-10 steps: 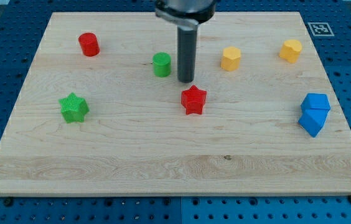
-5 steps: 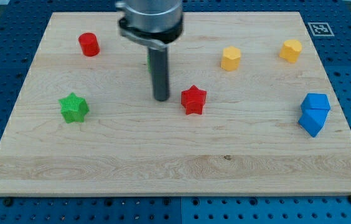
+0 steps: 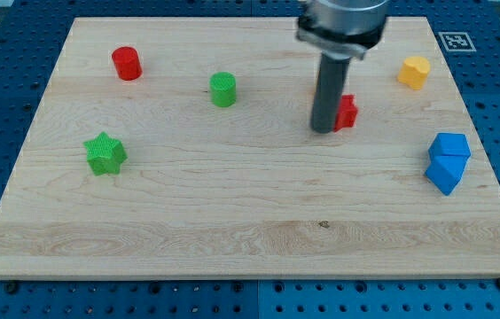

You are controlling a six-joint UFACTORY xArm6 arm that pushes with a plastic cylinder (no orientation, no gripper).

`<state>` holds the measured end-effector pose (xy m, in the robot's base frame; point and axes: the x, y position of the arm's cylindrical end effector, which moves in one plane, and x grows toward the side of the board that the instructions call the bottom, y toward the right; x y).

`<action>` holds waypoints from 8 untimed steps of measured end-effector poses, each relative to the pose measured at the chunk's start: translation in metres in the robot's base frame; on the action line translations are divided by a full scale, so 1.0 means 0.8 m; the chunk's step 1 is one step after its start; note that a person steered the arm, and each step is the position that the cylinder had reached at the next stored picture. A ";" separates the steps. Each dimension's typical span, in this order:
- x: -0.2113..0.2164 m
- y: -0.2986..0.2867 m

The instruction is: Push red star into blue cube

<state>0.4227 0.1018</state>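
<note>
The red star (image 3: 348, 112) lies right of the board's middle, partly hidden behind my dark rod. My tip (image 3: 324, 131) rests on the board against the star's left side. Two blue blocks sit touching each other near the view's right edge: an upper one (image 3: 451, 144) and a lower one (image 3: 444, 174). Which of them is the cube I cannot tell. They are well to the right of the star and a little below it.
A yellow block (image 3: 414, 71) sits at the upper right. A green cylinder (image 3: 223, 89) and a red cylinder (image 3: 127, 63) stand at the upper left, and a green star (image 3: 105, 153) lies at the left. The rod hides the spot above the star.
My tip moved from above the red star to its left side, then swept right. The star has slid right and slightly up. The nearer yellow block is now hidden behind the rod.
</note>
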 end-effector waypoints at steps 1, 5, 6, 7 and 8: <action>0.001 -0.034; -0.033 0.062; -0.029 0.029; 0.007 0.016; 0.013 0.060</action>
<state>0.4330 0.1497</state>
